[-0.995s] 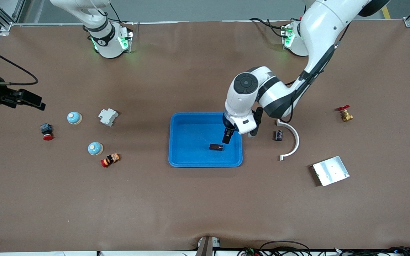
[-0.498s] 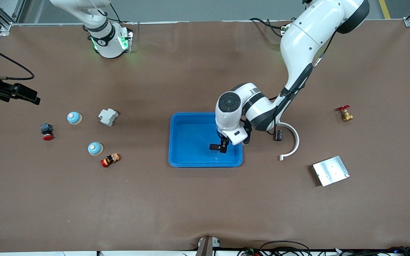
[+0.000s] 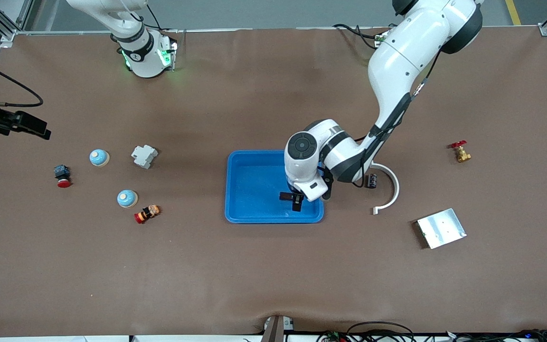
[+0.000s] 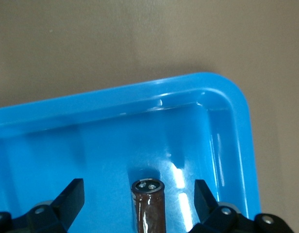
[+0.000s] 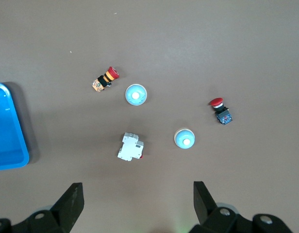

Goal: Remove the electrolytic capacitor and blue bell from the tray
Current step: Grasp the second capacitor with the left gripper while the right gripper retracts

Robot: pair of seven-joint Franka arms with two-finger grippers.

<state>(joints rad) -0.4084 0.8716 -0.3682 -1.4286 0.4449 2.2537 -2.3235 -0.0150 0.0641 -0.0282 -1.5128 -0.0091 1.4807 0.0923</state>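
I have the left gripper (image 3: 296,203) low inside the tray (image 3: 254,187), its fingers (image 4: 72,199) spread wide with the capacitor (image 4: 149,204) lying between them, not yet pinched. The capacitor rests on its side on the tray floor, in the part nearer the front camera and toward the left arm's end. In the left wrist view its capped end sits roughly midway between the two pads, with free space on either side.

For a good pick, I judge that I should close evenly across the round body, since a one-sided touch could roll so smooth a cylinder away. I would hold the wrist steady, squeeze gently, then lift straight up to pass over the rim.

The right gripper (image 5: 135,204) waits spread over the table at the right arm's end, above two blue bells (image 3: 99,157) that lie outside the tray. No bell shows in the tray.
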